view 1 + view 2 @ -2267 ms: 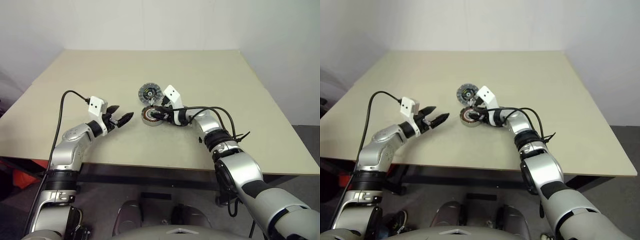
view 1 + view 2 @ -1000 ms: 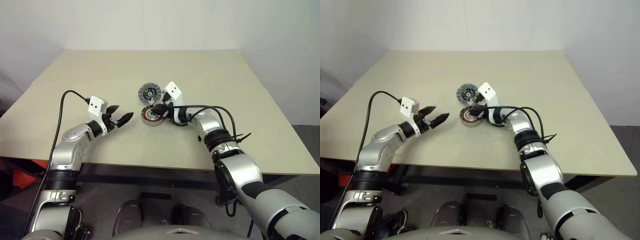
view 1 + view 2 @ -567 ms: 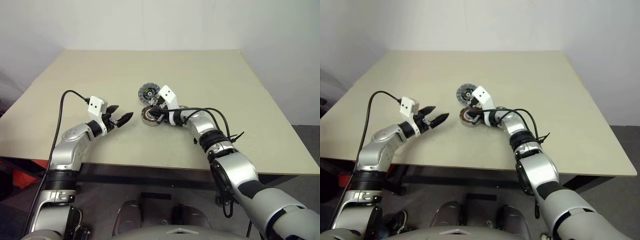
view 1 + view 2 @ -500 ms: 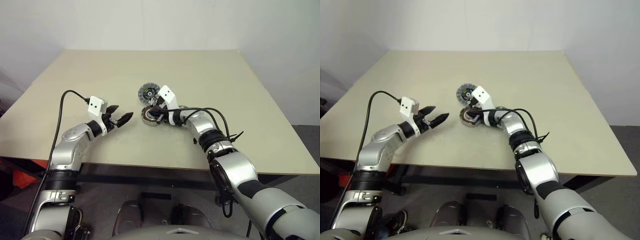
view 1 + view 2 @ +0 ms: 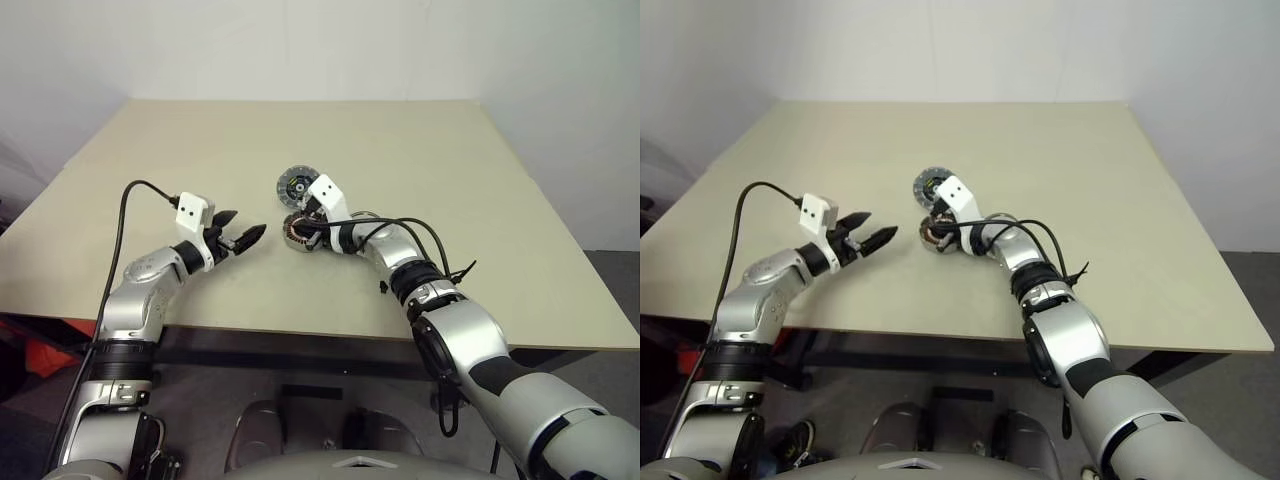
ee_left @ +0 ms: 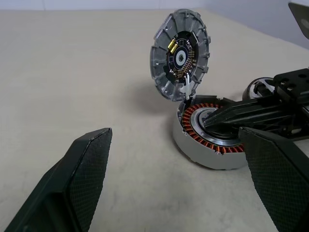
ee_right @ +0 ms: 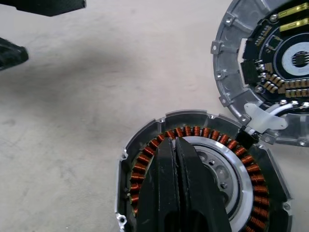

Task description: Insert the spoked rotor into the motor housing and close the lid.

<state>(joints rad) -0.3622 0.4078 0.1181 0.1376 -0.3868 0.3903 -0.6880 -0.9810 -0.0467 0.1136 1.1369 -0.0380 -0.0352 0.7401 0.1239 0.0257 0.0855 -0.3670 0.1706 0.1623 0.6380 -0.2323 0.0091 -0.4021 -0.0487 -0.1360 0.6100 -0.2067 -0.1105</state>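
Note:
The motor housing, a silver-grey cup ringed with copper windings, sits mid-table. The lid, a silver-grey disc with a black-and-gold centre, stands tilted open at the housing's far edge. Inside the windings lies a bright silver ring with a grey holed face; it looks like the spoked rotor, its hub hidden. My right gripper is shut, empty, and its fingertips rest on that centre part. To the left of the housing, a short way off, my left gripper hangs open and empty, pointing at it.
The beige table stretches bare around the parts. A shiny round piece shows just behind my right gripper's fingers, mostly hidden. Black cables loop along the right forearm.
My right gripper has slid a little left and down over the housing's centre and shut fully. Left arm, housing and lid have not moved.

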